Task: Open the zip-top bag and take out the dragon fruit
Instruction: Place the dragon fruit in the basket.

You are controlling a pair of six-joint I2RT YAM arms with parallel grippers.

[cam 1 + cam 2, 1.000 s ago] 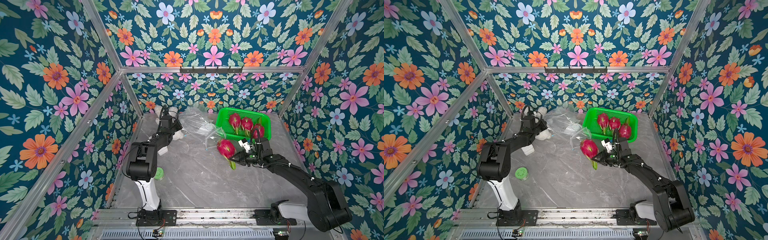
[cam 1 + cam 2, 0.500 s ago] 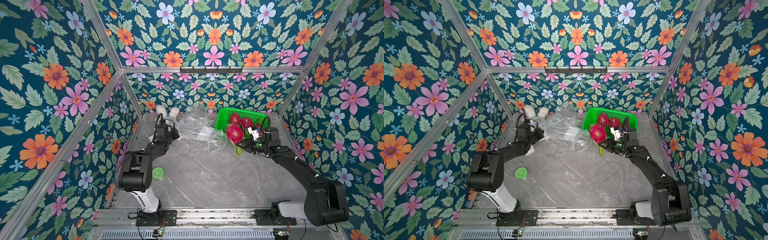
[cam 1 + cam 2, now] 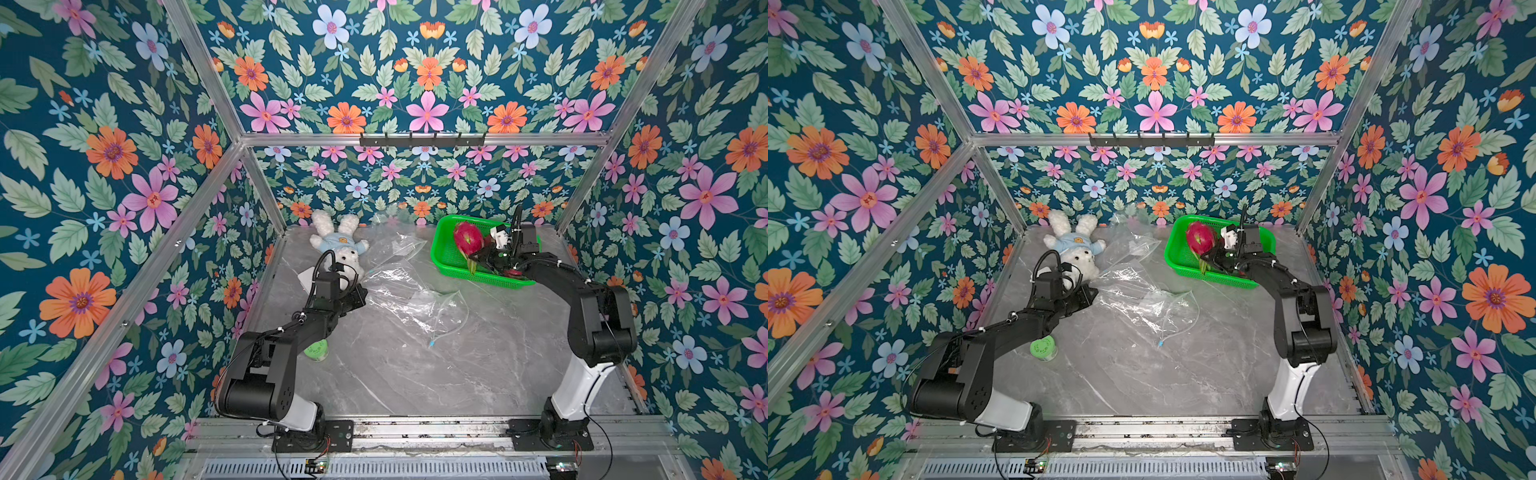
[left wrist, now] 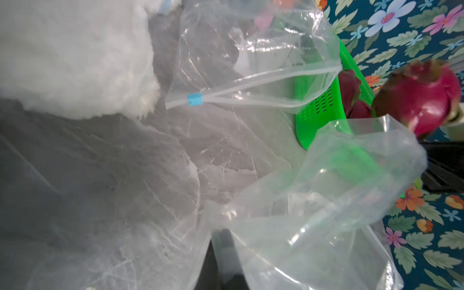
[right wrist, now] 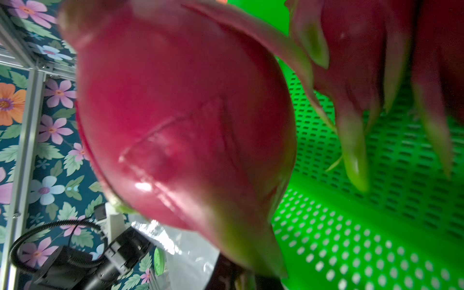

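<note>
My right gripper is shut on the green leafy end of a magenta dragon fruit and holds it above the left part of the green basket. In the right wrist view this dragon fruit fills the frame, with more dragon fruit lying in the basket behind it. The clear zip-top bag lies crumpled and empty mid-table. At its left edge, my left gripper is shut on a fold of its plastic; the film hides most of the fingers.
A white plush rabbit lies at the back left, just behind my left gripper. More clear plastic with a blue slider lies between the rabbit and the basket. A small green round lid sits under my left forearm.
My right gripper carried the dragon fruit from mid-table back and right to above the basket. My left gripper drew toward the front, away from the rabbit, still shut on the bag.
</note>
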